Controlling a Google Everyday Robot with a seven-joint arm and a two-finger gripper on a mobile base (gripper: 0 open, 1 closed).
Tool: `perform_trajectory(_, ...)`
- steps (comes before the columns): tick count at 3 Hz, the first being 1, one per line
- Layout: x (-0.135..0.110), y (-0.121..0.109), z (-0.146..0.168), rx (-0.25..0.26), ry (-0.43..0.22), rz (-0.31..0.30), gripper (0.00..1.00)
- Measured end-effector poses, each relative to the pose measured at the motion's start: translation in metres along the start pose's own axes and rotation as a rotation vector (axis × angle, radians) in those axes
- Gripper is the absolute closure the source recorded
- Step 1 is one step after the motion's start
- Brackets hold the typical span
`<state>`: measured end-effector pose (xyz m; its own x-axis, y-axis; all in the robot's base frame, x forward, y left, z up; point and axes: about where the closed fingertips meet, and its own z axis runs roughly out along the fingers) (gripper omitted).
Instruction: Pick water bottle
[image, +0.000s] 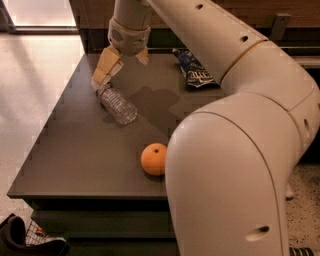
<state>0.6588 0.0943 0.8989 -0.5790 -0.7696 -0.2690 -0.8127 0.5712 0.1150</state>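
Gripper (121, 70) hangs over far left part of dark table (75, 160), fingers spread wide, nothing between them. Longer tan finger (106, 67) points down at cap end of water bottle (117, 105); whether they touch cannot be told. Bottle lies on its side, angled, body running toward table's middle. Orange (154, 159) sits near front edge, well apart from bottle. Blue snack bag (194, 70) lies at far side. White arm (225, 150) fills right foreground.
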Motion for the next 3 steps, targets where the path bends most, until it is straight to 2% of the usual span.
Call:
perform_trajectory(2,0.001,0.008,0.059,0.067,0.205,0.079,0.00)
perform_trajectory(3,0.008,0.001,0.073,0.098,0.261,0.140,0.00)
